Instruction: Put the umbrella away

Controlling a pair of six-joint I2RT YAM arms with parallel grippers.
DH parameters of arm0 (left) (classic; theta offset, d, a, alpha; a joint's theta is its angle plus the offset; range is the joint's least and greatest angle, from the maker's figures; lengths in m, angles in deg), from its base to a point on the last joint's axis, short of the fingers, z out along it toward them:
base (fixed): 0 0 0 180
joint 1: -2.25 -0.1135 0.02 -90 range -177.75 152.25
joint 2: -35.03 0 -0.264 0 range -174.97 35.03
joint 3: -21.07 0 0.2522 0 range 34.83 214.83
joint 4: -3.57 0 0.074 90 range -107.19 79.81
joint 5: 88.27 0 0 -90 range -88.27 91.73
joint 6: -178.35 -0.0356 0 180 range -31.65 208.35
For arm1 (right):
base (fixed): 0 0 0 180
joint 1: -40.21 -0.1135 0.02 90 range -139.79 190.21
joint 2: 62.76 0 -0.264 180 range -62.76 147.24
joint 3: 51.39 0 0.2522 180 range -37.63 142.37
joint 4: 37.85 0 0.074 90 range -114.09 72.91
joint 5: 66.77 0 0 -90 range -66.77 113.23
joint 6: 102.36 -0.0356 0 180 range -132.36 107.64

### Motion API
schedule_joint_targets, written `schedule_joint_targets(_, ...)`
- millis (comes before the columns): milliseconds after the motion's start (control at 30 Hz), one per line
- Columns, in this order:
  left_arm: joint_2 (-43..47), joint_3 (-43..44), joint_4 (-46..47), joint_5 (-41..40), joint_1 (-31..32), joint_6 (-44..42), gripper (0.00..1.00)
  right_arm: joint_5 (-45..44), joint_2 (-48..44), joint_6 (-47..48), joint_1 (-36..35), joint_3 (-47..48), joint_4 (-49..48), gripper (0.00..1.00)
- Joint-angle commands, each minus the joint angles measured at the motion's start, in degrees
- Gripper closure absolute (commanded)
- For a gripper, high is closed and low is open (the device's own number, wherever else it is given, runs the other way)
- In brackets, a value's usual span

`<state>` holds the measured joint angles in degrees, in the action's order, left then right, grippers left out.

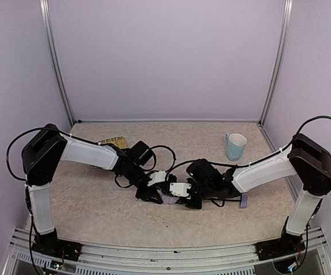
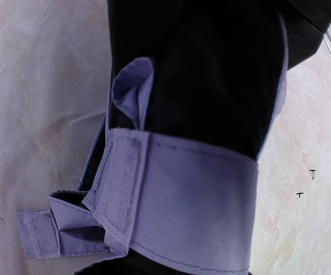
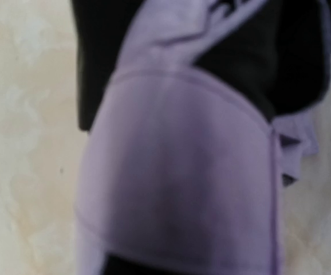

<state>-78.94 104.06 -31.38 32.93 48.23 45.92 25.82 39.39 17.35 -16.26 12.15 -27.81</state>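
The umbrella [image 1: 168,198] lies folded on the table between my two arms, mostly hidden under them. Its small lavender block handle [image 1: 244,200] sticks out to the right. My left gripper [image 1: 152,192] is down on the umbrella's left end and my right gripper [image 1: 192,200] is pressed onto it just to the right. In the left wrist view the lavender strap [image 2: 188,200] is wrapped round the bundled black and lavender fabric [image 2: 211,74], with a loose tab [image 2: 39,235] at the lower left. The right wrist view is blurred and filled by the strap [image 3: 177,172]. Black gripper fingers show in both wrist views.
A woven straw tray [image 1: 113,142] lies at the back left, partly behind the left arm. A light blue mug [image 1: 235,146] stands at the back right. Black cables loop over the table [image 1: 97,206] near the left wrist. Walls enclose three sides.
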Motion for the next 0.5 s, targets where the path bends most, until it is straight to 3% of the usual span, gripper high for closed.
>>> schedule_joint_targets(0, 4.2, -5.2, 6.0, -2.6, -0.2, 2.3, 0.57, -2.1, 1.8, 1.3, -0.3, -0.8, 6.7, 0.95)
schedule_joint_targets(67, 8.2, -8.0, 11.9, -5.9, -0.3, 3.9, 0.50, -2.8, 1.0, 1.5, -0.3, -0.6, 7.2, 1.00)
schedule_joint_targets(133, 13.7, -11.2, 19.3, -10.1, -0.3, 6.2, 0.06, -3.8, -0.4, 1.6, -0.3, -0.3, 7.4, 1.00)
schedule_joint_targets(167, 16.4, -13.0, 22.9, -12.7, -0.4, 7.5, 0.02, -4.3, -1.1, 1.7, -0.2, -0.1, 7.5, 1.00)
schedule_joint_targets(300, 28.4, -19.9, 39.1, -20.5, -1.3, 15.0, 0.01, -5.1, -4.9, 2.0, 0.5, 1.5, 8.0, 1.00)
schedule_joint_targets(467, 41.2, -29.2, 63.0, -30.8, -2.2, 32.6, 0.01, -2.8, -10.8, 1.4, 4.0, 6.8, 10.3, 1.00)
